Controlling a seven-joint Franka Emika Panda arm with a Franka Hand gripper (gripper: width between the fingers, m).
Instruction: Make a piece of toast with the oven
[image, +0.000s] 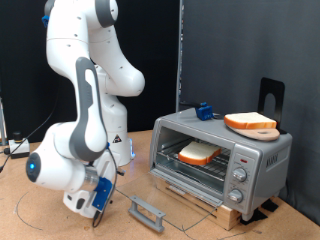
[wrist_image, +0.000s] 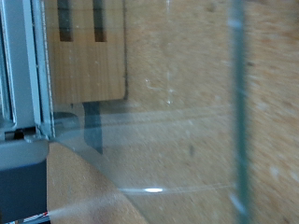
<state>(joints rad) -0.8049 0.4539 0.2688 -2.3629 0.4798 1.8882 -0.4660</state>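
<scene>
The silver oven (image: 262, 158) stands on a slatted wooden base at the exterior view's right. Its glass door is dropped open, and the grey bar handle (image: 148, 212) lies low near the table. The piece of toast (image: 198, 152), pale with an orange-tan crust, lies on the wire rack inside. My gripper (image: 100, 196), with blue finger parts, hangs low over the table just left of the handle, apart from it, with nothing visibly in it. The wrist view shows the glass door (wrist_image: 177, 140) close up, the wooden base (wrist_image: 89, 51) and the oven's silver edge (wrist_image: 19, 65). No fingertips show clearly there.
A round wooden board (image: 265, 135) lies on top of the oven, with a small blue object (image: 205, 111) beside it and a black stand (image: 272, 95) behind. Cables (image: 15, 148) lie at the exterior view's left. The robot's white base (image: 120, 140) stands behind the gripper.
</scene>
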